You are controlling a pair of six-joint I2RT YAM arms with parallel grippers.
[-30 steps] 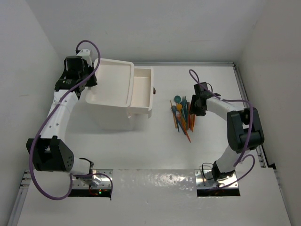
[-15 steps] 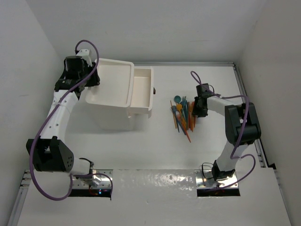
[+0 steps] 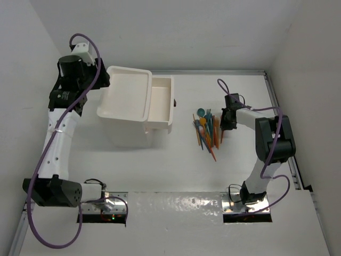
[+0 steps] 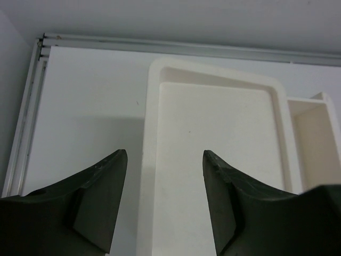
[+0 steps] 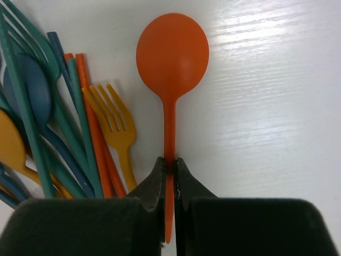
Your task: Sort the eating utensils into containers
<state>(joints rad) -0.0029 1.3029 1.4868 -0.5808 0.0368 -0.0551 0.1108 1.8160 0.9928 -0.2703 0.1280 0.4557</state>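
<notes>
The eating utensils [image 3: 208,129] lie in a mixed pile of orange, teal and blue spoons, forks and sticks right of the containers. My right gripper [image 5: 169,162] is shut on the thin handle of an orange spoon [image 5: 172,53] at the pile's right edge, with the spoon flat on the table. An orange-yellow fork [image 5: 114,122] lies just left of it. The containers are a white drawer unit [image 3: 113,129] with a tray top [image 4: 153,128]. Its top drawer [image 3: 161,101] is pulled out, with a dark knob [image 3: 175,101]. My left gripper [image 4: 164,154] hangs open and empty above the tray's left rim.
A metal rail [image 4: 160,45] runs along the table's back edge and another rail [image 3: 279,117] along the right side. White walls close in on the left, back and right. Bare tabletop [image 3: 176,165] lies between the pile and the arm bases.
My right gripper has closed on the orange spoon's handle. My left gripper has opened and drawn up and back to the left, away from the unit's corner.
</notes>
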